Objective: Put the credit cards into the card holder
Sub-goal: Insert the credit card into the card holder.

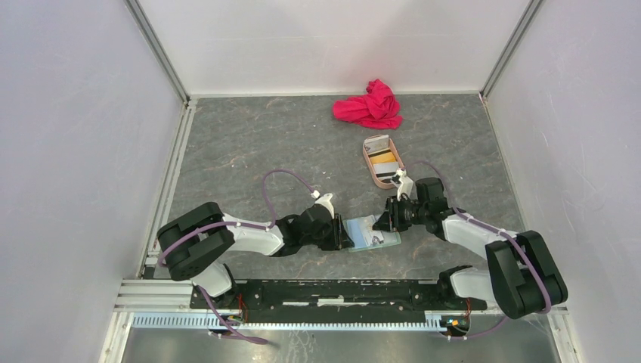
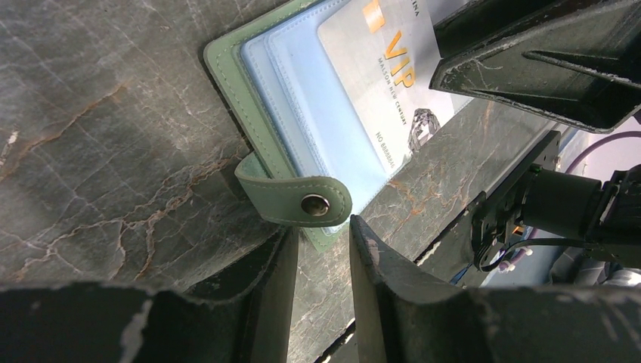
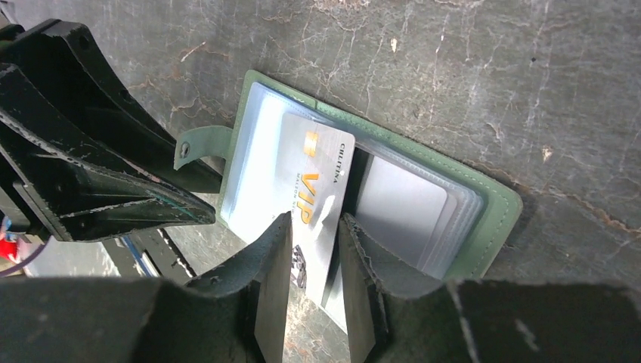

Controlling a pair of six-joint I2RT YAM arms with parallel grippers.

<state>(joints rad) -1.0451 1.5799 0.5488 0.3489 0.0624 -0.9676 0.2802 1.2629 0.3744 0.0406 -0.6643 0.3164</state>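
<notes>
The sage-green card holder [image 1: 376,234] lies open on the table between my two grippers, its pale blue sleeves up. A white and gold credit card marked VIP [image 3: 317,178] rests slanted across its left page, with its near end at the holder's edge. My right gripper [image 3: 314,219] is part open at the card's right edge, with one finger over the card and one beyond it. A white card [image 3: 401,204] sits in a right-hand sleeve. My left gripper [image 2: 323,231] is open at the holder's corner, just below the snap strap [image 2: 302,200]. More credit cards, one orange-yellow [image 1: 383,157], lie in the tray.
The pinkish-tan oval tray [image 1: 367,159] stands behind the right gripper. A crumpled red cloth [image 1: 370,106] lies near the back wall. White walls close in the grey table. The two grippers' fingertips are close to each other over the holder.
</notes>
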